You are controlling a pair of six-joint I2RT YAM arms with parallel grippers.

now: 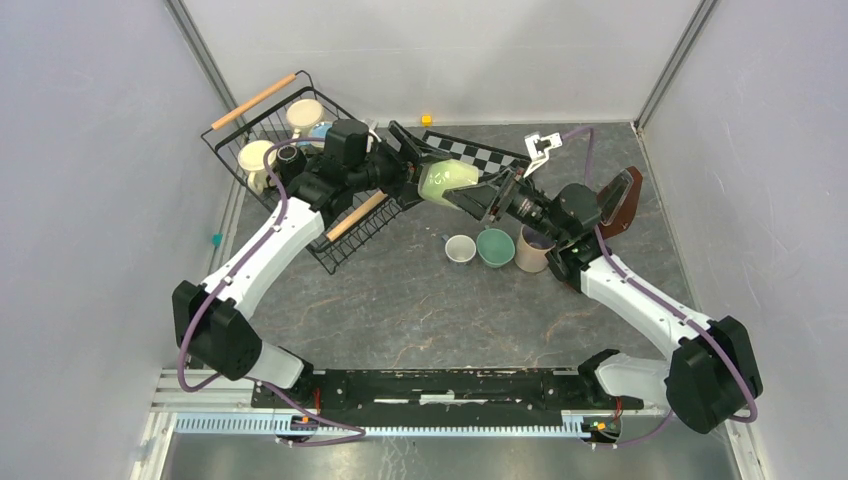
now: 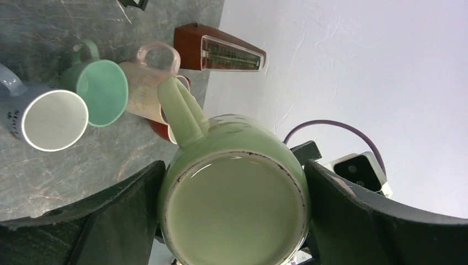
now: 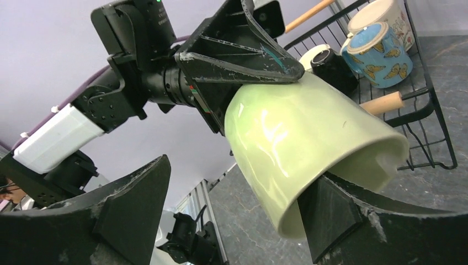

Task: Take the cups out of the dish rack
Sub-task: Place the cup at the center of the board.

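Overhead, the black wire dish rack (image 1: 355, 216) at ten o'clock held cream ceramic mugs (image 1: 305, 115), a blue butterfly mug (image 3: 381, 47) and a black mug (image 3: 331, 63). At centre the left gripper (image 2: 232, 187) clamped a light green ceramic mug (image 1: 447, 180) aloft; the right gripper (image 3: 237, 182) gaped around its mouth. A grey-blue mug (image 1: 460, 248), a teal mug (image 1: 495, 247) and a beige-pink mug (image 1: 533, 250) stood toward three o'clock.

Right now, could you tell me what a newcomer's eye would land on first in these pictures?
The light green mug hangs in mid-air above the table's middle, the left gripper clamped on its base end and the open right gripper bracketing its mouth end. Next come three cups standing together just below it, and the dish rack at far left holding more cups.
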